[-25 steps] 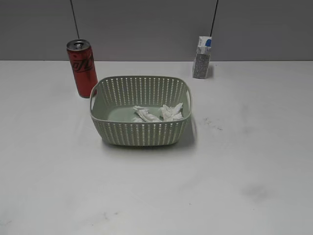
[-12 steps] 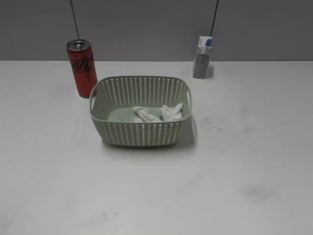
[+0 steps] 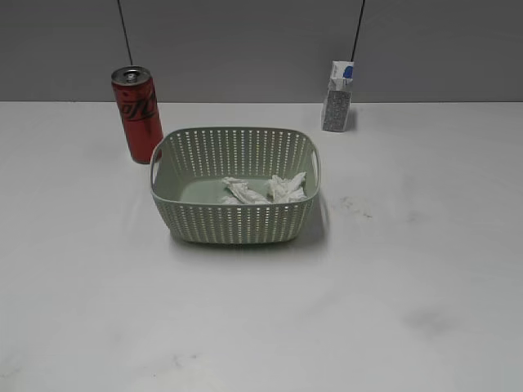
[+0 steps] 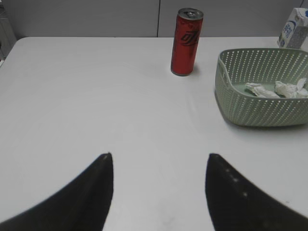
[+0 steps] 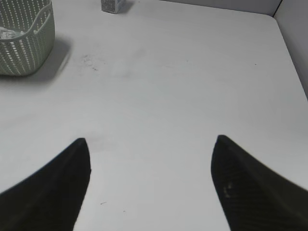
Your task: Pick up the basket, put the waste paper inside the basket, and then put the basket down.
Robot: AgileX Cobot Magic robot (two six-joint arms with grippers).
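The pale sage-green basket (image 3: pixel 235 220) stands on the white table near the middle. Crumpled white waste paper wads (image 3: pixel 265 190) lie inside it, toward its right side. The basket also shows in the left wrist view (image 4: pixel 262 108) with the wads (image 4: pixel 276 89) in it, and its corner shows in the right wrist view (image 5: pixel 24 48). My left gripper (image 4: pixel 159 156) is open and empty over bare table, well left of the basket. My right gripper (image 5: pixel 150 140) is open and empty over bare table, well right of the basket. Neither gripper shows in the exterior view.
A red drink can (image 3: pixel 136 114) stands upright just behind the basket's left corner; it also shows in the left wrist view (image 4: pixel 186 43). A white-and-grey carton with a blue mark (image 3: pixel 338 96) stands at the back right. A grey wall closes the table's far edge.
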